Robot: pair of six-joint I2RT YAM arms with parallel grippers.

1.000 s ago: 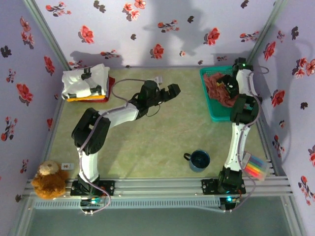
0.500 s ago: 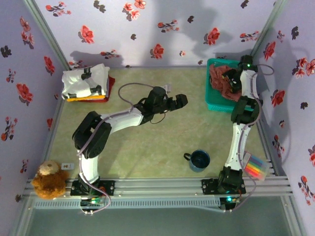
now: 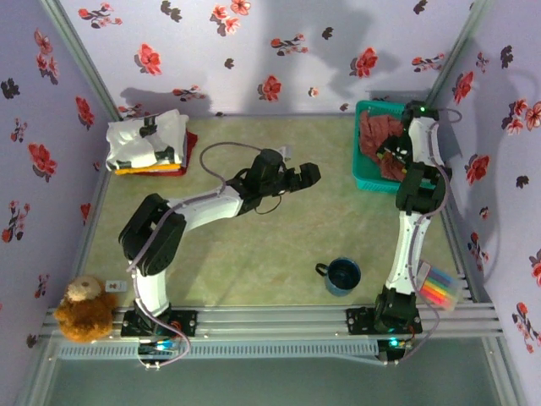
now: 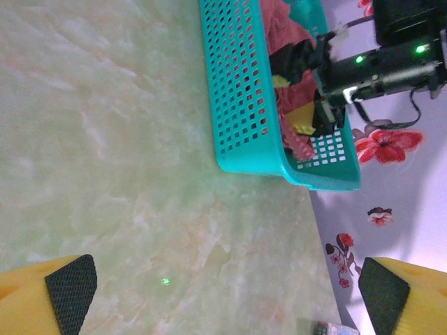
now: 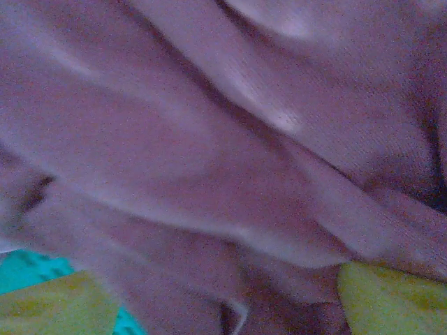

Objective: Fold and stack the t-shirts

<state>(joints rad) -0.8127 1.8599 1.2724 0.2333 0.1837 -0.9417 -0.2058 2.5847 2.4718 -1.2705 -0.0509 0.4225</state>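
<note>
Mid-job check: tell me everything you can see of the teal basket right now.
The teal basket is a rectangular plastic bin with mesh-perforated walls and a solid rim, apparently rigid and intact. It rests on the green table at its far right corner. A crumpled salmon-pink t-shirt lies inside, and the right claw reaches into it, fingers apart on the cloth.

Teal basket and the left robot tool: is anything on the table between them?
Nothing. Between the left tool and the teal basket there is just bare green table, seen in the top external and left wrist views.
</note>
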